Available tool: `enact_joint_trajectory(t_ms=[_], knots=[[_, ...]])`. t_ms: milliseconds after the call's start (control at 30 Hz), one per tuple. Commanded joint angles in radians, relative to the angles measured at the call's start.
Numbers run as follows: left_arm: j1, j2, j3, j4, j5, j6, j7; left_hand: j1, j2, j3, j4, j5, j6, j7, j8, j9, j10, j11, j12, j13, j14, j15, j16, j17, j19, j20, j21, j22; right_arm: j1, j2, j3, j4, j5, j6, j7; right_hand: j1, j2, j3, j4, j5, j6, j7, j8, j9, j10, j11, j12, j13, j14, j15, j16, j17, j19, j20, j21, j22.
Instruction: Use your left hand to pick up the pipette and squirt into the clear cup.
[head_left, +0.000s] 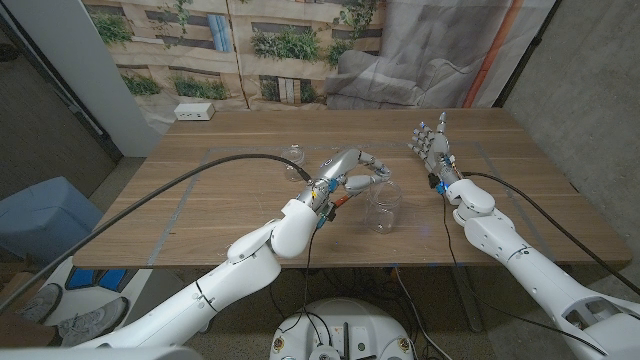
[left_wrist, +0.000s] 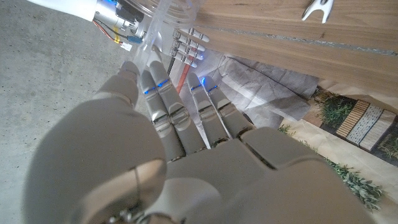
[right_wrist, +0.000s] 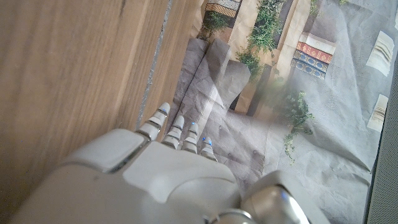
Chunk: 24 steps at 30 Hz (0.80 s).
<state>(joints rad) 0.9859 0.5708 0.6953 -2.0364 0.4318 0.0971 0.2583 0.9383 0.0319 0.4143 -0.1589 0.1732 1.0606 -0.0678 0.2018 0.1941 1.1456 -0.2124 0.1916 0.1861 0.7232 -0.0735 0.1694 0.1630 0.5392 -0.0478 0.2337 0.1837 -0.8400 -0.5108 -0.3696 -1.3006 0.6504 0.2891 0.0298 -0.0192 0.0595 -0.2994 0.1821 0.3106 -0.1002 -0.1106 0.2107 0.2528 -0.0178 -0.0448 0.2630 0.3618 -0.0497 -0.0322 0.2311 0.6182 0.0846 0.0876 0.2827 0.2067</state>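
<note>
Left hand (head_left: 352, 170) is raised over the table (head_left: 200, 210) at mid-scene, fingers (head_left: 372, 172) curled forward and downward, hovering just above and to the left of the clear cup (head_left: 384, 206). The cup stands upright, near the table's near edge, slightly right of centre.

Pipette: a thin pale tube (left_wrist: 163, 18) seems to run on from the left hand's fingertips in the left wrist view, and the head view hints at something slender under the fingers, but it is too blurred to confirm. Whether the left hand has hold of it, cannot tell. Its long axis, if that tube is it, runs roughly along the fingers' reach.

Key relation: the cup mouth lies just right and near of the left fingertips, below them. Judgement: if the pipette is in the grip, the tip needs a small shift right and down over the mouth before the squeeze.

Right hand (head_left: 432, 146) is held on the right side of the table, fingers spread and pointing level toward the table's back, holding nothing. It is near the cup, but the left is closer.

A second small clear dish (head_left: 294, 153) sits far-left of the left hand. A white box (head_left: 194, 112) lies at the far left edge.
</note>
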Motion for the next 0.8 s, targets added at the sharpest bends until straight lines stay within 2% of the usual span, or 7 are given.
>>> enact_joint_trajectory(t_ms=[33, 800], knots=[[-0.010, 0.002, 0.006, -0.012, -0.012, 0.013, -0.010, -0.017, -0.001, -0.003, 0.004, 0.004, -0.008, 0.003, -0.005, 0.002, -0.005, 0.000, 0.000, 0.003, -0.007, -0.134, -0.002, 0.000, -0.005, -0.025, -0.001, 0.005, 0.000, 0.000, 0.000, 0.000, 0.000, 0.000, 0.000, 0.000, 0.058, -0.007, 0.001, 0.005, 0.003, -0.009, 0.007, 0.002, -0.001, -0.005, 0.004, 0.003, -0.007, -0.083, 0.006, 0.005, 0.004, -0.001, 0.007, 0.005], [-0.019, 0.016, 0.001, -0.025, -0.019, 0.015, -0.020, -0.034, -0.010, -0.006, 0.001, 0.006, -0.020, 0.002, -0.008, 0.001, -0.019, -0.001, 0.000, 0.004, -0.010, -0.134, 0.000, 0.000, -0.005, -0.025, -0.002, 0.005, 0.000, 0.000, 0.000, 0.000, 0.000, 0.000, 0.000, 0.000, 0.058, -0.007, 0.000, 0.005, 0.003, -0.009, 0.007, 0.002, -0.004, -0.005, 0.002, 0.003, -0.007, -0.081, 0.006, 0.005, 0.004, 0.000, 0.007, 0.005]])
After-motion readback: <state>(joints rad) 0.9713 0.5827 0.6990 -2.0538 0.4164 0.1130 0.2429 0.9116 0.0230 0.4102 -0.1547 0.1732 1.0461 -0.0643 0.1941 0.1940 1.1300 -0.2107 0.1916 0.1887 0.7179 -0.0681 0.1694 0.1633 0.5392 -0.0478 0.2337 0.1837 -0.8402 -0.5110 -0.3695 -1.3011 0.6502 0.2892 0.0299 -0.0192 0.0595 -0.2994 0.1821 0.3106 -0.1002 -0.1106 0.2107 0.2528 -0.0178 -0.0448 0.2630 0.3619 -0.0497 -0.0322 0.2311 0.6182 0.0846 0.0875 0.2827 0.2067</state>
